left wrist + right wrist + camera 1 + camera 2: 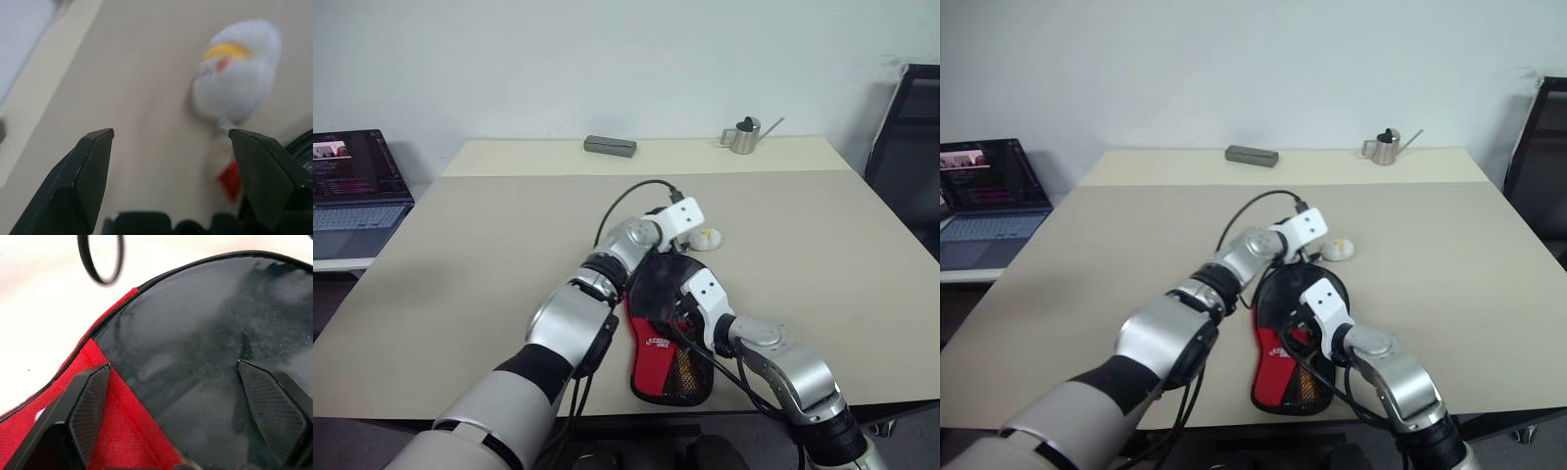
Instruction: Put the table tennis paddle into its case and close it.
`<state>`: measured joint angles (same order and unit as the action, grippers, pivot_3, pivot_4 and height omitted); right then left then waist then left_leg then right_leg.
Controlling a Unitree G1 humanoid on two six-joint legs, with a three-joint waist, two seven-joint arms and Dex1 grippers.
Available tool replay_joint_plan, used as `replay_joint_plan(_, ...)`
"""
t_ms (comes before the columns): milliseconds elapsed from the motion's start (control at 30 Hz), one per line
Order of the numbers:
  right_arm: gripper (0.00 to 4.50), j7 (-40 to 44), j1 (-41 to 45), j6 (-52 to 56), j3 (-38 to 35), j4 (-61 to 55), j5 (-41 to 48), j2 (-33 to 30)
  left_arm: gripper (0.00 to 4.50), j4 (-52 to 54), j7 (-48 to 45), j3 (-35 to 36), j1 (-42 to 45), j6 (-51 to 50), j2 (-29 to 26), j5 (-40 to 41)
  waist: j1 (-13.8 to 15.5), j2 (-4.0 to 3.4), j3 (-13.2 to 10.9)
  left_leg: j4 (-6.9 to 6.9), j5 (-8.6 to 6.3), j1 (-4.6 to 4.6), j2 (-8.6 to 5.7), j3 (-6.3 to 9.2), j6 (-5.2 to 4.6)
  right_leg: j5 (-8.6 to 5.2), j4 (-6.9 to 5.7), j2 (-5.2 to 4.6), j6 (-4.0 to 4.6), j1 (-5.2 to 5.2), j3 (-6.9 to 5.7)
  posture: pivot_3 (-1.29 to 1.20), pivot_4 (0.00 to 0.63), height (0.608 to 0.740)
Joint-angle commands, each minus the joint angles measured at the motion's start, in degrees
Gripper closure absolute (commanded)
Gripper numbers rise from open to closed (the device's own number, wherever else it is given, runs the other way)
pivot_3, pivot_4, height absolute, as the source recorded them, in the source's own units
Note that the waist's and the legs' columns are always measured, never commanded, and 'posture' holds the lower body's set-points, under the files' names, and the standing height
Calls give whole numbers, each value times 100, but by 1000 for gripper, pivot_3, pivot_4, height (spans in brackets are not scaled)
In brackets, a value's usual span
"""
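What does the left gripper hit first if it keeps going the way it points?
Probably the bare table: the open left gripper aims down at it, with the white-and-yellow ball charm just off line toward one finger. Depth is unclear, so it may clip the charm.

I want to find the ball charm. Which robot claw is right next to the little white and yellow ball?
The left claw, open, with the ball charm just ahead of its fingers. The right claw is open over the case instead.

Case (pixel 1285 367) on table (pixel 1087 255), ball charm (pixel 1339 250) just behind it
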<state>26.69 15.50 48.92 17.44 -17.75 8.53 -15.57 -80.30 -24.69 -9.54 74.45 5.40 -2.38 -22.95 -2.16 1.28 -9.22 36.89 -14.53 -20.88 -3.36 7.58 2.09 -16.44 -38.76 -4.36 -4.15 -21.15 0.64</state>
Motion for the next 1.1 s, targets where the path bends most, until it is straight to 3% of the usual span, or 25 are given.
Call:
replay_joint_plan(33,0,91,-74,160,99,824,-39,-114,384,265,-444,432,314,132,-154,501,3,2,-1,0,0,0,0,0,0,0,1,0,-1,0,0,0,150,740)
replay_joint_plan(167,0,233,92,-1,11,1083,-43,-178,384,485,-1759,1107,212,230,-766,1324,-55,2,-2,-7,0,-3,3,-3,1,1,4,5,0,-9,2,0,150,740)
replay_joint_plan(367,0,415,283,-207,-93,1378,-50,-262,384,1185,-3506,1406,-635,264,-1825,1989,-78,-1,1,-18,0,0,5,-1,1,1,6,9,1,-11,5,0,150,740)
replay_joint_plan(500,0,571,411,-329,-206,1527,2,-357,384,2902,-4741,1488,-1722,-461,-2457,2685,-79,2,-2,-19,0,-3,7,-1,1,2,7,9,4,-17,10,0,150,740)
replay_joint_plan(633,0,821,511,-396,-319,1499,94,-535,384,4836,-4559,1564,-2670,-1483,-2685,3170,49,11,-3,-18,0,-9,31,10,0,2,18,4,7,-20,7,0,150,740)
replay_joint_plan(900,0,1609,663,-313,-586,999,648,-933,384,7258,-4626,1161,-3893,-2390,-2886,3703,39,3,-7,-38,-2,-8,25,5,0,1,42,-5,7,-9,18,0,150,740)
replay_joint_plan(1100,0,2236,748,-17,-1139,301,1309,-1738,384,7864,-4544,749,-4250,-2810,-2822,3922,43,-1,-14,-76,-1,-69,28,7,0,21,81,-3,43,-68,12,0,150,740)
